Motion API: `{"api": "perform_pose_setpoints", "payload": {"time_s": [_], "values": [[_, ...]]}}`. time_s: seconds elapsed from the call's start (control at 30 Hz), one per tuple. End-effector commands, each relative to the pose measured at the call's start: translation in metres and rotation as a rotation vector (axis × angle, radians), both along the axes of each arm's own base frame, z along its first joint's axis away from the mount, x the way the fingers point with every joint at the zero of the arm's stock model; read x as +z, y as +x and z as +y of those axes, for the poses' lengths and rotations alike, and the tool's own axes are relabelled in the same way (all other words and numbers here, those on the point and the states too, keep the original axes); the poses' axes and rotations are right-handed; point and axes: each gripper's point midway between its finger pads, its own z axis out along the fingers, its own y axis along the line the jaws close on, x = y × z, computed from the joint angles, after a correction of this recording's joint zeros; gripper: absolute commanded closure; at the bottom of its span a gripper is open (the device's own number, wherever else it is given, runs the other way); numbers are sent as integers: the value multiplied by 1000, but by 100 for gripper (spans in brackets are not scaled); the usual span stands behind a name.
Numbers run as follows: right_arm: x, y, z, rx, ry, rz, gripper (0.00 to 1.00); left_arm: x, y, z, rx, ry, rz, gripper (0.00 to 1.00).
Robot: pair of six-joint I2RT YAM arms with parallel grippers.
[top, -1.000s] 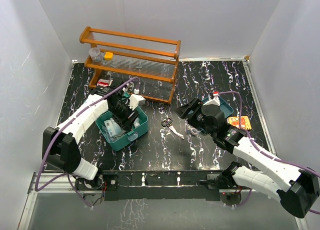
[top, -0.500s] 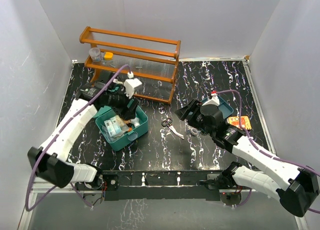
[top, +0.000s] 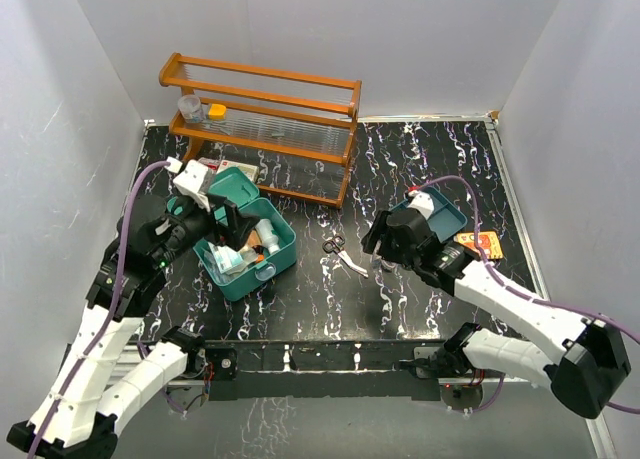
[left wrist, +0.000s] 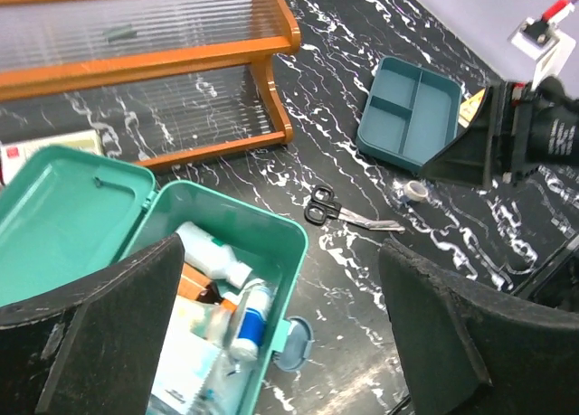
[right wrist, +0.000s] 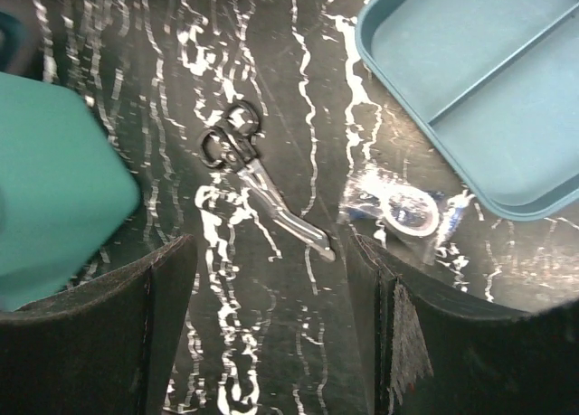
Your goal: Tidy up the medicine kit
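The left gripper [left wrist: 280, 284] gapes empty above the open medicine kit [top: 240, 284] by the rack [top: 258, 75], while the right gripper [right wrist: 271, 293], likewise spread empty, hovers over scissors [right wrist: 262, 184] beside a tape roll [right wrist: 409, 212] and tray [right wrist: 488, 62].

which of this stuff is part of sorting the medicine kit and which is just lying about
Likely part of the job:
medicine kit, open, with bottles inside
scissors
wrapped tape roll
compartment tray

Likely just lying about:
wooden rack
clear cup and yellow-lidded pot on its shelf
orange packet by the tray
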Motion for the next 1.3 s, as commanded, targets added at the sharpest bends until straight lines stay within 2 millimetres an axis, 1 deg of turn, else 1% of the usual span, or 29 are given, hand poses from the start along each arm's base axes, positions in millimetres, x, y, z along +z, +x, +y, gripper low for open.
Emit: {"api": "perform_pose_setpoints", "payload": {"time_s": [0.0,0.07,0.1,0.17,0.23,0.33,0.4,0.5,0.67,0.8,0.93,1.03,1.17,1.27], "values": [[8,13,-5,51,-137,-28,35,-6,6,2,119,-156,93,12],[5,17,1,91,-173,-7,36,-10,8,0,157,-217,159,11],[5,19,5,107,-184,6,36,-12,8,-4,151,-248,188,11],[3,23,19,163,-186,34,38,-13,2,-20,77,-309,226,11],[-2,27,33,211,-181,64,40,-14,-1,-30,26,-370,236,11],[-14,31,47,274,-195,109,48,-13,-4,-34,3,-404,222,11],[-27,28,54,325,-216,149,50,-10,-5,-33,-1,-397,208,11],[-45,21,61,397,-247,216,51,-5,-6,-31,-5,-378,193,11],[-70,17,62,403,-281,318,54,0,-8,-32,-18,-375,189,11],[-84,17,60,404,-305,347,55,7,-10,-35,-40,-387,181,10],[-98,13,58,436,-343,386,56,6,-8,-36,-41,-384,181,10],[-105,4,61,477,-337,420,57,5,-6,-37,-40,-383,188,10],[-111,-14,70,545,-282,475,57,3,-5,-37,-35,-384,193,10],[-115,-23,72,561,-295,495,59,2,-4,-37,-35,-383,192,10]]}}
